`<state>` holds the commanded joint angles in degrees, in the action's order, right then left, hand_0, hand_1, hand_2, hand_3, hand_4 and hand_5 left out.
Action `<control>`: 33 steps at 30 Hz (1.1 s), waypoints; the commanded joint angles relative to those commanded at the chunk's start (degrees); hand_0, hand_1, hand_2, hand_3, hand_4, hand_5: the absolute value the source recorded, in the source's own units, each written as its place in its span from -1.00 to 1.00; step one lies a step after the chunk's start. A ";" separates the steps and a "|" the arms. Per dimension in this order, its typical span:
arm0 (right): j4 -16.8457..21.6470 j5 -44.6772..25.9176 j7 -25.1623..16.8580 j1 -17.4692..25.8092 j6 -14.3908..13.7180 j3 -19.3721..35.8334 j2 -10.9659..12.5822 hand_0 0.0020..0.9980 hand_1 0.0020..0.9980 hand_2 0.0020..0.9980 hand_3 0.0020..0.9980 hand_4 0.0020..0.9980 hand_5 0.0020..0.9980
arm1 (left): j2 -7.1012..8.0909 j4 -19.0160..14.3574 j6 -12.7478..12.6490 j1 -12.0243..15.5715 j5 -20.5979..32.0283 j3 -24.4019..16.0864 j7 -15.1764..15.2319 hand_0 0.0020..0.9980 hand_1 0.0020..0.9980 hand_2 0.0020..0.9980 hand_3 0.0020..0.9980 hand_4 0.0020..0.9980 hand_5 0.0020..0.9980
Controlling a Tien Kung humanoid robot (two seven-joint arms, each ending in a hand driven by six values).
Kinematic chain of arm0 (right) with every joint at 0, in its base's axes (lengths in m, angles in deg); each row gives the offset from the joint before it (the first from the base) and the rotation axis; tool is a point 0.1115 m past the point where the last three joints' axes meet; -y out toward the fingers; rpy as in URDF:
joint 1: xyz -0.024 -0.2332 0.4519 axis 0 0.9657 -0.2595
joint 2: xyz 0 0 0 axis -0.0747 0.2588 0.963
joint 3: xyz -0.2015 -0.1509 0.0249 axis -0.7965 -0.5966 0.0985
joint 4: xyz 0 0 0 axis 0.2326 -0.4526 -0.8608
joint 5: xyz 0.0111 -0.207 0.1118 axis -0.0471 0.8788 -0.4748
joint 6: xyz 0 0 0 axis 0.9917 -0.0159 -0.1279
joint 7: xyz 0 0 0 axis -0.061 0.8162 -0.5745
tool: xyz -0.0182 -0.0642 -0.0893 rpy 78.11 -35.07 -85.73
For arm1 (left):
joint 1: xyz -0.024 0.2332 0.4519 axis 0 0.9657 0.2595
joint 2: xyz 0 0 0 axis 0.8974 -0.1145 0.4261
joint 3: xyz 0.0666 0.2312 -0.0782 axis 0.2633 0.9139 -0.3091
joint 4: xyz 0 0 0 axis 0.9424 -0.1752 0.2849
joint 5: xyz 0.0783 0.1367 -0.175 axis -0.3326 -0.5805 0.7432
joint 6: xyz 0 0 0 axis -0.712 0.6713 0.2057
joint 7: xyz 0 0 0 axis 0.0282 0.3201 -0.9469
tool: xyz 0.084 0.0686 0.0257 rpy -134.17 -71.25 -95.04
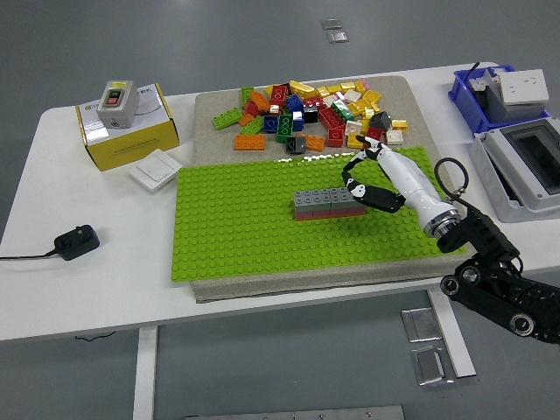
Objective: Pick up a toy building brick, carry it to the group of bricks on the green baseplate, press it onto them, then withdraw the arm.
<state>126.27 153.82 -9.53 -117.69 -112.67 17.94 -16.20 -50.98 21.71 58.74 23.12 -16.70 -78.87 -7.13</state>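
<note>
A large green baseplate (pixel 236 229) lies on a beige mat. Near its middle stands the group of bricks (pixel 326 203), a grey row on top of a darker red layer. My right hand (pixel 361 181) hovers just off the right end of that row, white fingers spread and holding nothing. Its thumb (pixel 378 199) points toward the row. The black forearm runs down to the lower right corner. A pile of loose coloured bricks (pixel 315 112) lies on the mat behind the plate, close to my fingertips. The left arm does not show.
A yellow box with a grey switch (pixel 125 122) and a white switch plate (pixel 156 169) sit at the left. A black power adapter (pixel 77 241) lies near the left front edge. A blue bin (pixel 500 90) and a grey enclosure (pixel 525 166) stand at the right.
</note>
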 joint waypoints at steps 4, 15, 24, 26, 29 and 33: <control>-2.44 6.01 4.92 0.59 0.85 4.74 1.72 0.65 0.76 0.95 0.58 0.10 -0.04 | -0.02 0.00 -0.02 0.21 0.08 0.01 -0.08 0.33 0.33 0.15 0.21 -0.61 0.33; -14.92 25.59 21.71 -3.54 14.64 6.14 -0.46 0.77 0.98 1.00 1.00 0.17 -0.26 | 0.05 0.00 -0.06 0.11 0.20 0.26 0.08 0.33 0.33 0.15 0.20 -0.61 0.32; -21.89 26.90 23.42 -6.13 17.61 3.43 -3.03 0.77 0.98 1.00 1.00 0.14 -0.26 | 0.19 0.00 -0.14 0.31 0.39 -0.12 -0.24 0.33 0.33 0.15 0.20 -0.61 0.32; -22.93 26.09 22.82 -6.82 17.48 2.75 -3.47 0.76 0.98 1.00 1.00 0.10 -0.22 | 0.21 0.00 -0.15 0.27 0.37 -0.12 -0.24 0.33 0.32 0.14 0.20 -0.62 0.32; -23.46 25.13 22.21 -7.63 17.30 1.74 -3.86 0.76 0.98 1.00 1.00 0.10 -0.22 | 0.25 0.00 -0.16 0.15 0.45 0.00 -0.17 0.33 0.32 0.14 0.20 -0.62 0.32; -24.09 23.27 21.16 -8.85 17.00 -0.12 -4.57 0.75 0.97 1.00 1.00 0.14 -0.22 | 0.24 0.00 -0.15 -0.09 0.68 0.40 0.00 0.33 0.33 0.14 0.20 -0.62 0.32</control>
<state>102.18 177.09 11.64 -126.53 -95.66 17.81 -20.77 -50.75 21.71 58.58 23.03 -16.02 -78.47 -7.14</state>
